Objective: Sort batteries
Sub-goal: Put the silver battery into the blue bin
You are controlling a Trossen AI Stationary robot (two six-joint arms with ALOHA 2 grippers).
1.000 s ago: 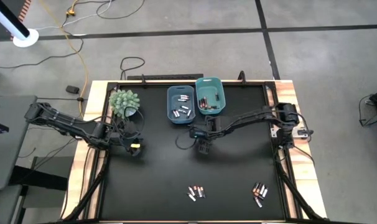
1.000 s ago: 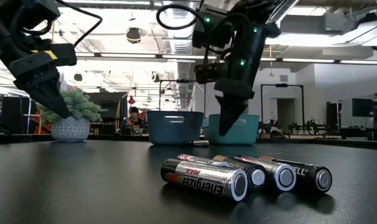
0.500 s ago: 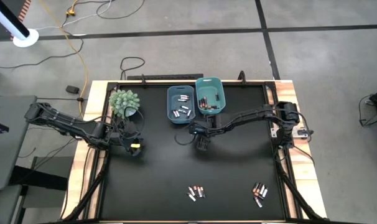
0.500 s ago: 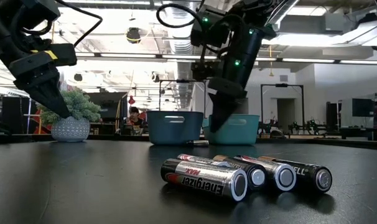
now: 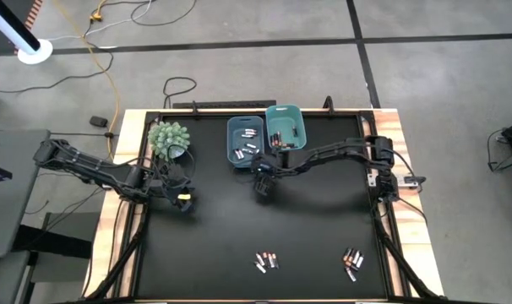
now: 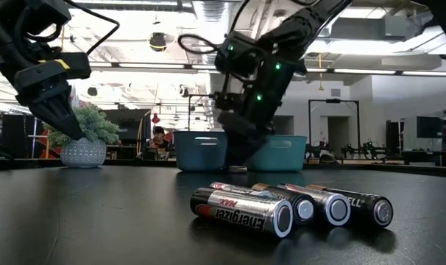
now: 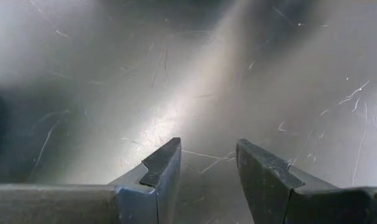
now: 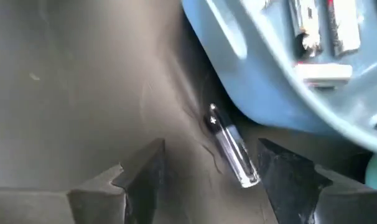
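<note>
Two small heaps of batteries lie on their sides on the black mat near the near edge (image 5: 266, 261) (image 5: 352, 263); the low view shows one heap up close (image 6: 282, 210). More batteries lie in the blue bin (image 5: 246, 142) and the teal bin (image 5: 286, 130). One silvery battery (image 8: 232, 149) lies on the mat against the blue bin's near wall (image 8: 257, 93). My right gripper (image 5: 262, 186) (image 8: 213, 171) is open and low over the mat just near of that bin, with the stray battery ahead of its fingers. My left gripper (image 5: 184, 203) (image 7: 207, 158) hovers open over bare mat at the left.
A potted plant (image 5: 169, 139) stands at the far left corner, close to my left arm. The two bins sit side by side at the far middle. Bare mat (image 5: 315, 224) stretches between the bins and the battery heaps.
My right gripper has moved toward the table's left and far edge, dropping lower and tipping as it closed in on the blue bin's near wall. My left arm has kept still.
</note>
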